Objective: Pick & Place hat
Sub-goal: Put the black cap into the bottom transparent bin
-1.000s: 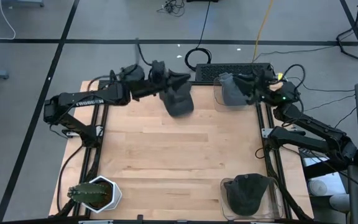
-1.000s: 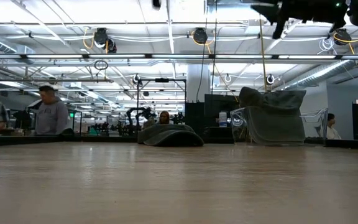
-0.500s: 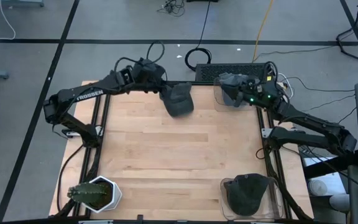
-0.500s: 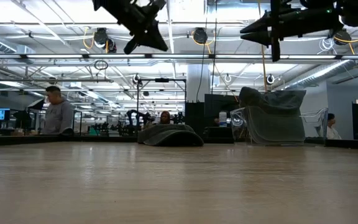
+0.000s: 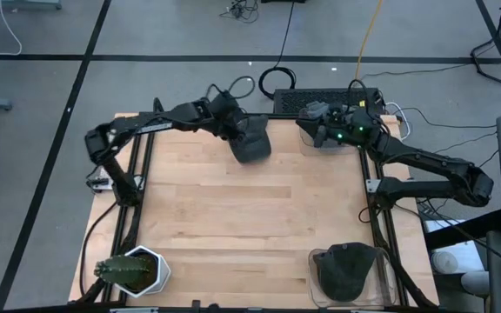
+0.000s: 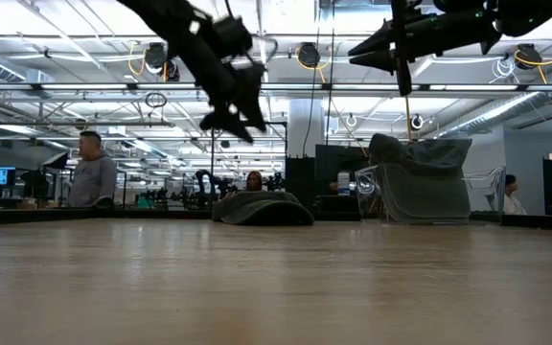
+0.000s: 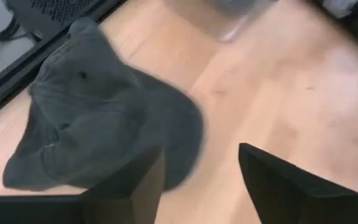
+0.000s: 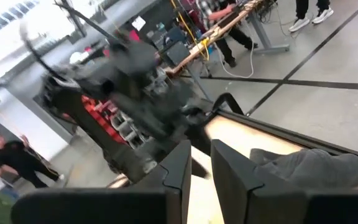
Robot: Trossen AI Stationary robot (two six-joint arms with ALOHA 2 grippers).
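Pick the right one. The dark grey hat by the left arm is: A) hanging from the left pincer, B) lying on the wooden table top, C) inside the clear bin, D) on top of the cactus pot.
B: the hat lies flat on the table, with the left pincer open above it and not gripping it.

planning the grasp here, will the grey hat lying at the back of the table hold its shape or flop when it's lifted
The grey hat will likely flop: it lies slumped and creased on the table, so it looks like soft cloth. It probably weighs little and should not roll. A push would more likely bunch it up than slide it cleanly. The left gripper hovers open above its edge.
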